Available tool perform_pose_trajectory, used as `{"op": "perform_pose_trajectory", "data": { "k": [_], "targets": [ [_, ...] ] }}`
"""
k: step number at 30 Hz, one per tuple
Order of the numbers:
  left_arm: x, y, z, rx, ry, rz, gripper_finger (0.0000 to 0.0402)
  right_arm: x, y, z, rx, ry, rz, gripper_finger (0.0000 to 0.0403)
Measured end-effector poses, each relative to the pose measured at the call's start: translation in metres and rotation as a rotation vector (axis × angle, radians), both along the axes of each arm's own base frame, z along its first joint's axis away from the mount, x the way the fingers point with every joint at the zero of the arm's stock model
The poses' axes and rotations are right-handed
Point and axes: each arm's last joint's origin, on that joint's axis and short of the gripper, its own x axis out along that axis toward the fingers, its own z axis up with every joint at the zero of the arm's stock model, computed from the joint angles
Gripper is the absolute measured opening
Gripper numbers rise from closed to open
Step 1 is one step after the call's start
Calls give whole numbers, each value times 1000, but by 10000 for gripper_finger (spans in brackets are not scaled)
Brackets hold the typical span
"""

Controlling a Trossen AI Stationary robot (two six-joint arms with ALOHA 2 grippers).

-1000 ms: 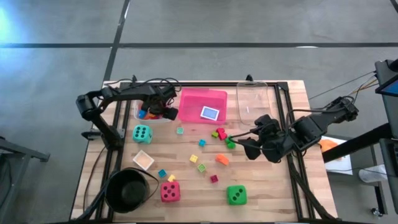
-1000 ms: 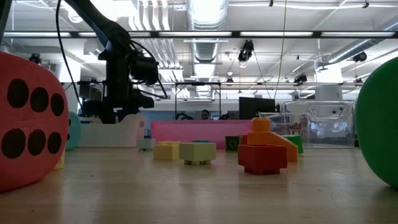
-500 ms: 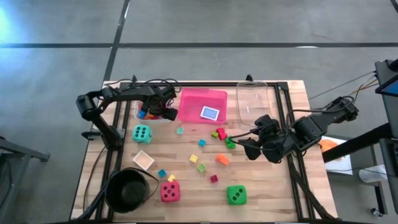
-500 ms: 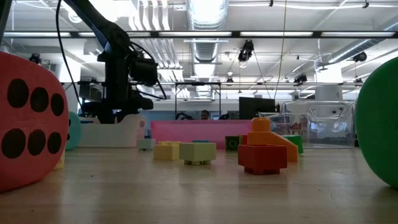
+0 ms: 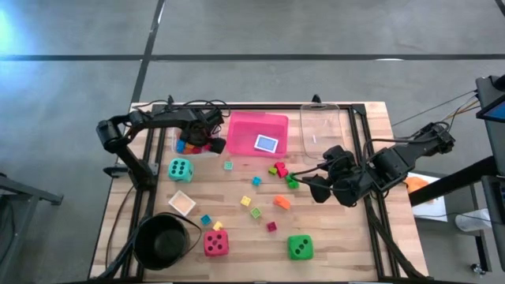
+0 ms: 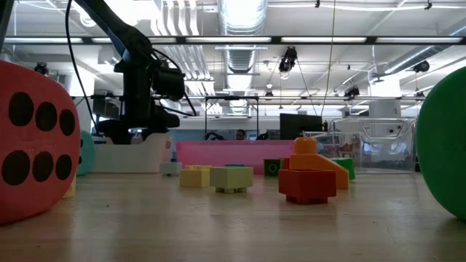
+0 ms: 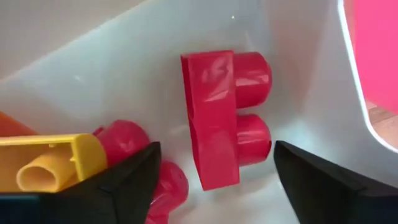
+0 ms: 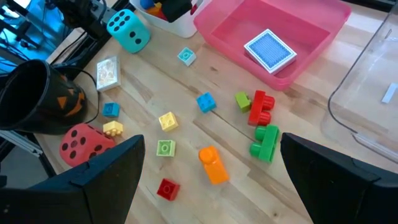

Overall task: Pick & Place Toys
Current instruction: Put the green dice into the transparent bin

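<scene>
My left gripper points down into the white tray at the far left, open. A red two-stud block lies on the tray's floor between its fingers, untouched, beside a yellow block and another red one. My right gripper hovers open above the table's right side, over a red and green cluster of blocks. Small blocks lie scattered mid-table. The teal die, red die and green die rest on the wood.
A pink tray at the far middle holds a blue card. A clear tray stands to its right. A black bowl sits at the near left, with a second card just beyond it.
My left gripper has opened over the white tray while the arm kept still; the red block now lies free on the tray's floor.
</scene>
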Motion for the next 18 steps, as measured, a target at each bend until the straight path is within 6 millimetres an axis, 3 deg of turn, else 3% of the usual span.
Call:
{"op": "perform_pose_trajectory", "data": {
  "k": [4,10,18],
  "targets": [
    [0,0,0,0,0,0,342,0,0,0,-3,1,2,366],
    [-1,-1,4,8,-12,-1,346,0,0,0,-5,2,3,366],
    [-6,-8,34,70,-112,-13,347,0,1,-1,63,26,18,366]
  ]
}}
